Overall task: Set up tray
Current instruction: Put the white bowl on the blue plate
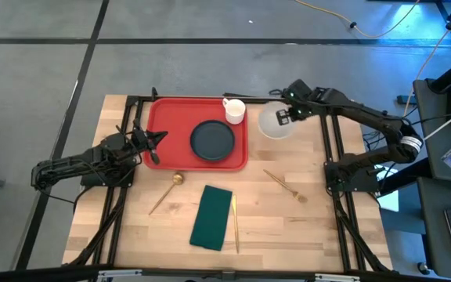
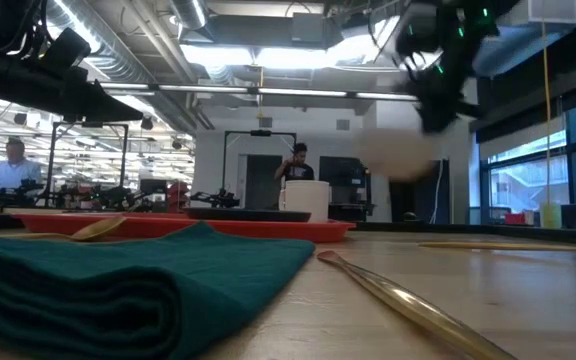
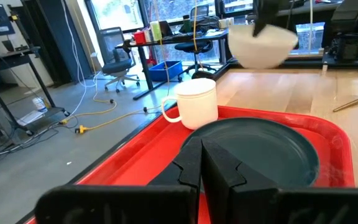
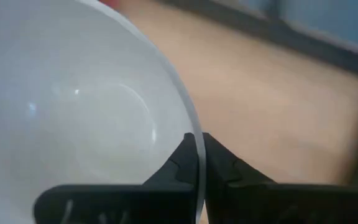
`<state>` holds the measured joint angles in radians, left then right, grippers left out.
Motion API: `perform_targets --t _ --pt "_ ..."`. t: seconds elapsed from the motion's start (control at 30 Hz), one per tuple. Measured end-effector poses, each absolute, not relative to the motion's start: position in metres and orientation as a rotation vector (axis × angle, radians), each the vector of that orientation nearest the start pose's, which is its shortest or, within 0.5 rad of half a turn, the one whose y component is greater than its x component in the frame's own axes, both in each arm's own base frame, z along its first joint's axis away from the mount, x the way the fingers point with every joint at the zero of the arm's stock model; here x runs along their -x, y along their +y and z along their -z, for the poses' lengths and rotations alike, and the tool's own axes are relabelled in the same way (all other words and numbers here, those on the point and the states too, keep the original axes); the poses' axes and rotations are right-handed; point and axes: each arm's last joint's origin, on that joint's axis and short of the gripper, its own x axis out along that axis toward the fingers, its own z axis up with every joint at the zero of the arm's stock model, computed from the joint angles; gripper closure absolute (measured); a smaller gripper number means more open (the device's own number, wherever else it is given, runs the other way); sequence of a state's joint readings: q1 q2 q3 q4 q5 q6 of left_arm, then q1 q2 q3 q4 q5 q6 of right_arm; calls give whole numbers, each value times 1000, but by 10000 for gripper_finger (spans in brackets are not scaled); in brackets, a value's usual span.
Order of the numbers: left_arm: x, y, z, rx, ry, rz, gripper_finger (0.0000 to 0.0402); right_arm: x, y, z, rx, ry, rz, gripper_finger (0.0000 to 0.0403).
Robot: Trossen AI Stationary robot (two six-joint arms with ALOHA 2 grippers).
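The red tray (image 1: 167, 125) lies at the table's far left-centre. On it rest a dark round plate (image 1: 212, 140) and a white mug (image 1: 235, 110), which stands at its far right corner. Right of the tray a white bowl (image 1: 275, 122) hangs in the air, with my right gripper (image 1: 285, 116) shut on it. My left gripper (image 1: 156, 139) is shut and level over the tray's left edge, its fingers (image 3: 202, 144) holding nothing. My right gripper pinches the bowl's rim (image 4: 197, 158) on the bowl's right side, one finger (image 4: 182, 155) inside the bowl and one outside. The fingers slant down from the table's right. The bowl (image 2: 398, 155) hangs clear of the table, its opening up.
A folded dark green napkin (image 1: 211, 217) lies near the table's front centre with a gold utensil (image 1: 235, 223) along its right side. A gold spoon (image 1: 165, 193) lies left of it, and another gold utensil (image 1: 284, 185) lies to the right. A person stands in the room beyond.
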<state>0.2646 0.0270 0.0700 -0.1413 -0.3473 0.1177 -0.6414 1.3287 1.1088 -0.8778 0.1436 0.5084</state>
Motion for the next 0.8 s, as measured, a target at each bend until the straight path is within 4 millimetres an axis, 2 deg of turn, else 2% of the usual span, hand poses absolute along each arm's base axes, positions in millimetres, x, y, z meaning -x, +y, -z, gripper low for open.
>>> perform_targets --t 0.17,0.3,0.4,0.6,0.8 --pt "-87 34 -172 -118 136 -605 397 -239 -143 -330 -581 663 749 398" --pt "-87 34 -172 -118 136 -605 397 -271 -136 -358 -499 577 626 398" --pt "-87 34 -172 -118 136 -605 397 -300 -135 -372 -461 568 537 398" --pt "-87 34 -172 -119 136 -604 397 -360 -150 -372 -425 669 407 398" --pt "-87 34 -172 -119 136 -605 397 -411 -168 -340 -472 828 280 398"
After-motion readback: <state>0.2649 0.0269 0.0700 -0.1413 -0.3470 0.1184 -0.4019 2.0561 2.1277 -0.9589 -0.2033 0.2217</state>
